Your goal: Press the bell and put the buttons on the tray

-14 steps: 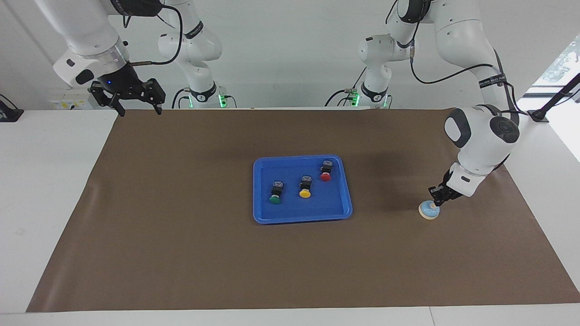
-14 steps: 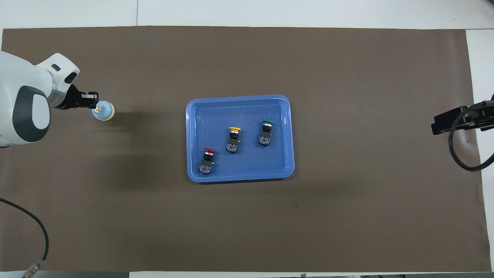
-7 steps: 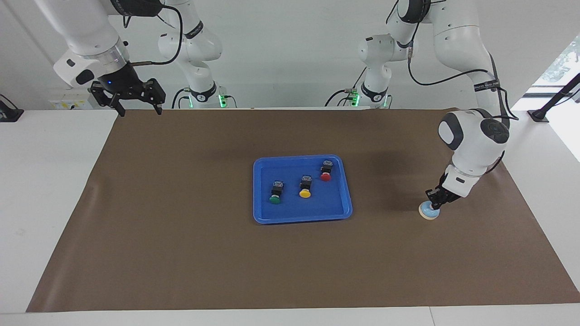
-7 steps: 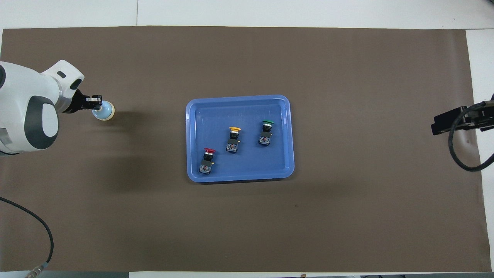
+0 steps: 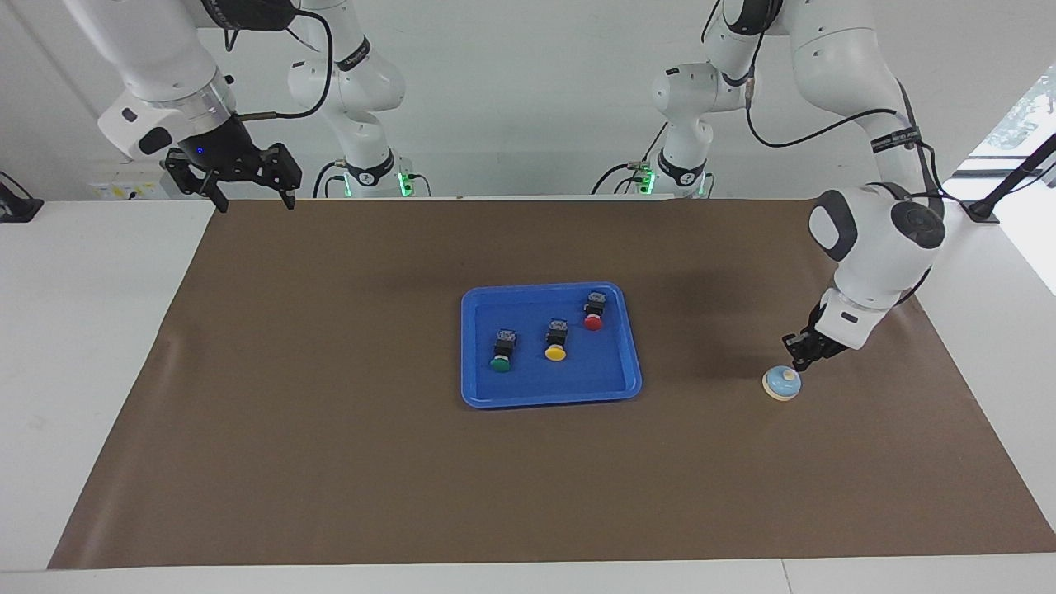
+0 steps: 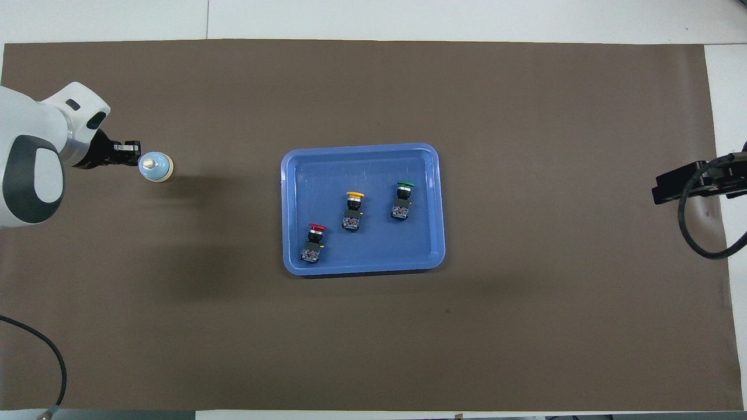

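The right gripper, jaws wide and empty, waits above the mat's edge at its own end. One blue tray at mid-table holds three buttons: green, yellow, red. One bell sits toward the left arm's end. The left gripper, fingertips nearly together, has just lifted off the bell's knob, so the press looks done.

Three buttons in tray; bell apart.
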Robot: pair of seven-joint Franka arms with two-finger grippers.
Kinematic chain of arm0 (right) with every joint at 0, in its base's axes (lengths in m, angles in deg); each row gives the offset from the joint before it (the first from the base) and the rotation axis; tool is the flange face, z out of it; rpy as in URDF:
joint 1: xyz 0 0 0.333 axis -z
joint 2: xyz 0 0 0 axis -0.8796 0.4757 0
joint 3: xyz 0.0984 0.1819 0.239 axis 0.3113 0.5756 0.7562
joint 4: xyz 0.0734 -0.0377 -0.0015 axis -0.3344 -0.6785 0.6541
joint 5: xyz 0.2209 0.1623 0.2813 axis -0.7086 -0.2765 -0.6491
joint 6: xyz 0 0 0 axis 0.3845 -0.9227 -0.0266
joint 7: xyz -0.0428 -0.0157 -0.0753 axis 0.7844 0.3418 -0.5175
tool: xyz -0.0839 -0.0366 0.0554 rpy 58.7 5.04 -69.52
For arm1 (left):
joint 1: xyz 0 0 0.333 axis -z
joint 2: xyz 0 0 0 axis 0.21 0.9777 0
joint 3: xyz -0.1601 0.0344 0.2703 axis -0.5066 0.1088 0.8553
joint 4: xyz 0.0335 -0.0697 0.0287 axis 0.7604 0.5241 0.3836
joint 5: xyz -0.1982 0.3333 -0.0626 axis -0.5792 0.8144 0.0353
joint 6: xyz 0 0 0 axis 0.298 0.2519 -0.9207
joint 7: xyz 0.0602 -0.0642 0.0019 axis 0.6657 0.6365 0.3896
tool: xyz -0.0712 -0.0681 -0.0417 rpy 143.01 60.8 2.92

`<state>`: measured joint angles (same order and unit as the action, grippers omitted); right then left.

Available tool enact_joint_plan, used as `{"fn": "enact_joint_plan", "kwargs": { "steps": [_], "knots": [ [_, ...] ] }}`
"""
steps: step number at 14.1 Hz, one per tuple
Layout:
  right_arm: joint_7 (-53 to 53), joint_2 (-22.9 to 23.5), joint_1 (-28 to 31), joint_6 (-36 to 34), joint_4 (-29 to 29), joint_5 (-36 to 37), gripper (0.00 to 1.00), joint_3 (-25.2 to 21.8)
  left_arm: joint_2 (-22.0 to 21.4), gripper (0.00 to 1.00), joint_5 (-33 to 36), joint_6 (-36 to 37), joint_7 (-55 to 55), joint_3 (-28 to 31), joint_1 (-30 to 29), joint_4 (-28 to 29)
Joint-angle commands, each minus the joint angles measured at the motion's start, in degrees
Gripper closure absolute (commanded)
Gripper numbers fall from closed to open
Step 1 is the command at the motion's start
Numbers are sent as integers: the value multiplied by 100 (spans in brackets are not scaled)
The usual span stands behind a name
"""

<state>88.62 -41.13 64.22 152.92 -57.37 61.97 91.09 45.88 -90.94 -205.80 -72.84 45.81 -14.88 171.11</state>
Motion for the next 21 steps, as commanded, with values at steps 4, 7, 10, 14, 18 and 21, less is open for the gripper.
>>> {"fn": "enact_joint_plan", "kwargs": {
  "steps": [4,7,10,14,18,21],
  "knots": [
    [-71,-132,72,5,-140,-93,0,43,-1307,21,28,1576,76,-24,30,-253],
    [-71,-132,72,-4,-140,-93,0,43,-1853,0,11,2156,164,-24,47,-262],
    [-71,-132,72,-4,-140,-93,0,43,-1995,0,11,2438,191,-50,65,-279],
    [-71,-132,72,-4,-140,-93,0,43,-1768,0,2,2885,129,-68,74,-779],
    [-71,-132,72,-4,-140,-93,0,43,-1775,0,2,3124,120,-59,118,-816],
    [-71,-132,72,-4,-140,-93,0,43,-1775,0,2,3264,120,-59,118,-833]
  ]
}}
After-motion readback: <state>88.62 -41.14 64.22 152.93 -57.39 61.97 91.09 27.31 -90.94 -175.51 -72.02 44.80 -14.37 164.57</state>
